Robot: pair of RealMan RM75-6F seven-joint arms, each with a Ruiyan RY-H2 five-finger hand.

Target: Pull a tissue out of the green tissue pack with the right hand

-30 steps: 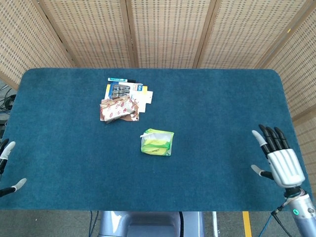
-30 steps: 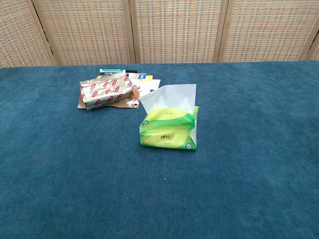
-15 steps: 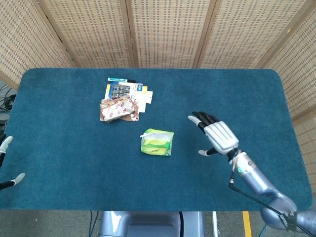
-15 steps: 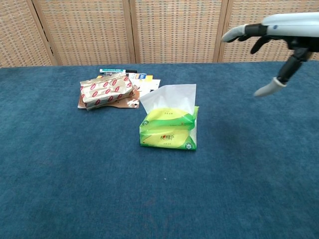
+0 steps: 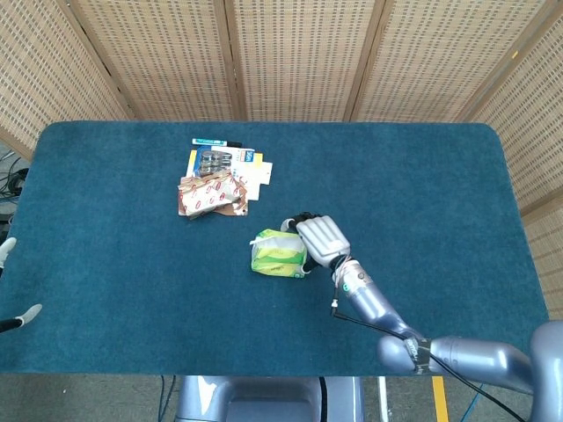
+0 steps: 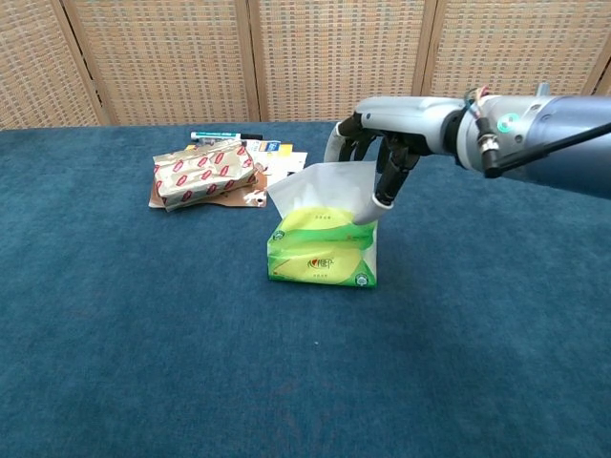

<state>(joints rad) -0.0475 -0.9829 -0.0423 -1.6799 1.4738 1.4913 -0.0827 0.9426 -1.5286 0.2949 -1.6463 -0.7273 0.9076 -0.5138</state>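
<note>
— Where is the green tissue pack point(image 6: 323, 250)?

— Near the middle of my blue table point(image 5: 422, 176), lying flat, with a white tissue point(image 6: 323, 186) standing up out of its top. From the head view the pack point(image 5: 279, 252) sits just in front of a small heap of other things.

— And your right hand point(image 6: 382, 134)?

— It is right over the pack, reaching in from my right side. The fingers curl down around the top edge of the tissue, and my thumb point(image 6: 368, 213) points down at the pack's right end, touching or nearly touching the tissue there. Whether I am actually pinching the sheet I cannot tell; the head view shows only the back of that hand point(image 5: 320, 240) against the pack's right edge.

— Your left hand?

— Only two pale fingertips point(image 5: 29, 312) show at the table's left edge, apart from each other, holding nothing I can see.

— What is in the heap?

— A gold packet with red marks point(image 6: 203, 173) on a brown card, some white and yellow cards point(image 6: 277, 164) under and behind it, and a teal pen point(image 6: 215, 135) at the far side.
</note>
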